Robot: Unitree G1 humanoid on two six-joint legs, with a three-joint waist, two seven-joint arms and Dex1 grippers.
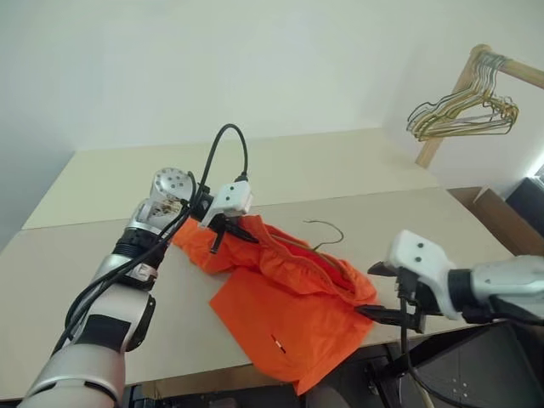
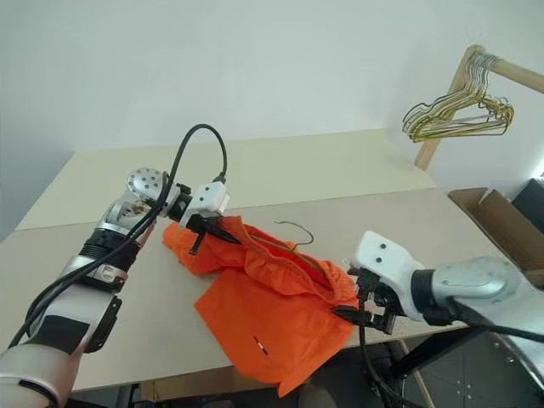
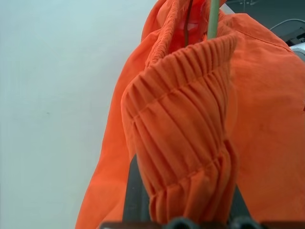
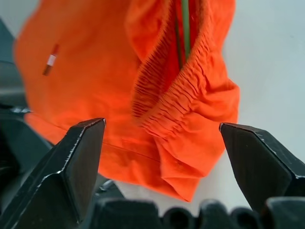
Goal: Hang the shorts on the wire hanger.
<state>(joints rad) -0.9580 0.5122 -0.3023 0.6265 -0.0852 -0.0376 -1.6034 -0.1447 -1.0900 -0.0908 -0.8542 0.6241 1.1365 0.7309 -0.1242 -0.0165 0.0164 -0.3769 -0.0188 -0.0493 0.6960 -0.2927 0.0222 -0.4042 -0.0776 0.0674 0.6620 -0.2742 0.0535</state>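
- The bright orange thin-fabric shorts (image 1: 289,306) lie crumpled on the pale beige counter (image 1: 85,263), one leg draping over the near edge; a small white mark (image 4: 51,59) sits near the hem.
- The thin grey-green metal wire hanger (image 1: 327,231) is threaded inside the gathered waistband — its curved hook pokes out above the fabric, and a green wire (image 4: 185,26) runs through the waistband opening in the right wrist view.
- The left end effector (image 1: 223,228) is clamped tight on one end of the waistband, lifting that end slightly off the counter; the left wrist view shows the pleated elastic (image 3: 186,129) bunched between its fingers.
- The right end effector (image 1: 393,316) hangs just beside the other end of the waistband with its black fingers (image 4: 78,162) spread wide, holding nothing.
- A bunch of gold and green wire hangers (image 1: 463,115) hangs on a wooden rail (image 1: 501,66), well apart.
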